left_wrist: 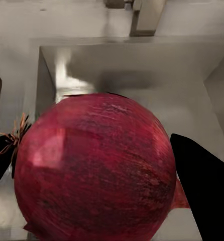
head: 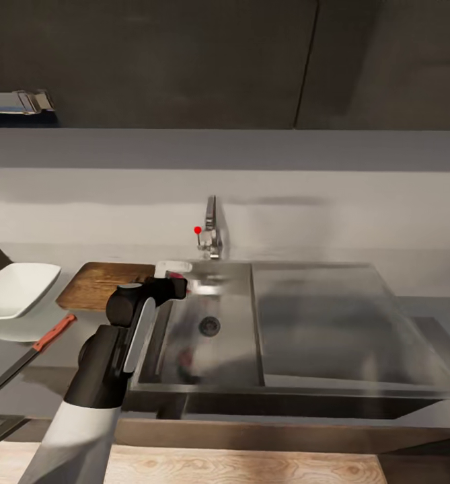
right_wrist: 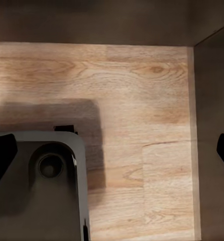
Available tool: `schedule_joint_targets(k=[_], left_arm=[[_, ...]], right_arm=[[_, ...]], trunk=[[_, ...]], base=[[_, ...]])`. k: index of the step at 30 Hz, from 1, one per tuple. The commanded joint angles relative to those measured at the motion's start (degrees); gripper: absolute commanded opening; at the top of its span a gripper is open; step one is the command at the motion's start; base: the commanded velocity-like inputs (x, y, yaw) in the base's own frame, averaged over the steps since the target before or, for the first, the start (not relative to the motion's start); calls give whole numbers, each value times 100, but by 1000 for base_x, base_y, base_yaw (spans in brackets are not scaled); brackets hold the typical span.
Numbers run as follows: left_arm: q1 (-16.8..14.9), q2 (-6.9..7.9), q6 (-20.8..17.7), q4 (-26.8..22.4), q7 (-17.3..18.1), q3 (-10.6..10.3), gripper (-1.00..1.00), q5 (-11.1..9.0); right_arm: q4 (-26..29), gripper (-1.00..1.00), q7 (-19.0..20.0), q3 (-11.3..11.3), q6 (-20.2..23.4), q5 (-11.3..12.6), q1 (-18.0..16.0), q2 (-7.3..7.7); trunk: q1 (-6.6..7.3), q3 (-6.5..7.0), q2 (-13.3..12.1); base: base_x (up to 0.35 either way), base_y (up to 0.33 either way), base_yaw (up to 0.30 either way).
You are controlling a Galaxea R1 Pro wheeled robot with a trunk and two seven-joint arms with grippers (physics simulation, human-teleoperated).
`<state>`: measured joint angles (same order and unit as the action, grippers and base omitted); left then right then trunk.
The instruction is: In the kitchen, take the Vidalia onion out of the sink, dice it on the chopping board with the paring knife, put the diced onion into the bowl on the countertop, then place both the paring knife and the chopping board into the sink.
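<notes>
Dark wall cabinets [head: 184, 60] above; pale backsplash [head: 332, 202]; wood-grain floor [right_wrist: 142, 100] below.

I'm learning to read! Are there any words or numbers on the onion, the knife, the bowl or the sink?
None: no words, numbers or signs can be read anywhere.
Vidalia onion in the left hand: plain red skin.
Paring knife, bowl, chopping board: blank.
Sink and faucet: no lettering, just a red knob.

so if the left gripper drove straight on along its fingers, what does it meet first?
Apart from the round dark-red onion filling the left gripper, the stainless steel sink lies beyond it, likely its floor, though depth is unclear.
</notes>
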<state>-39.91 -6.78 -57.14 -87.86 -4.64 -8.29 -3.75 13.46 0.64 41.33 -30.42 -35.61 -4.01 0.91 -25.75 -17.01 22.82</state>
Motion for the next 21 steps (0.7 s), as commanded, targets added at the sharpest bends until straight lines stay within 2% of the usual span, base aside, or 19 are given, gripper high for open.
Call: schedule_joint_targets(k=[1, 21], left_arm=[[-1, 1, -24, -17, -46, -5, -100, -38], [3, 1, -34, -56, -46, -14, -100, -38]], right_arm=[[-2, 100, 7, 49, -25, -52, -4, -2], [-2, 100, 7, 50, -25, -52, -5, -1]], trunk=[[-3, 0, 9], [-3, 183, 9]], base=[[0, 305, 0], [0, 315, 0]])
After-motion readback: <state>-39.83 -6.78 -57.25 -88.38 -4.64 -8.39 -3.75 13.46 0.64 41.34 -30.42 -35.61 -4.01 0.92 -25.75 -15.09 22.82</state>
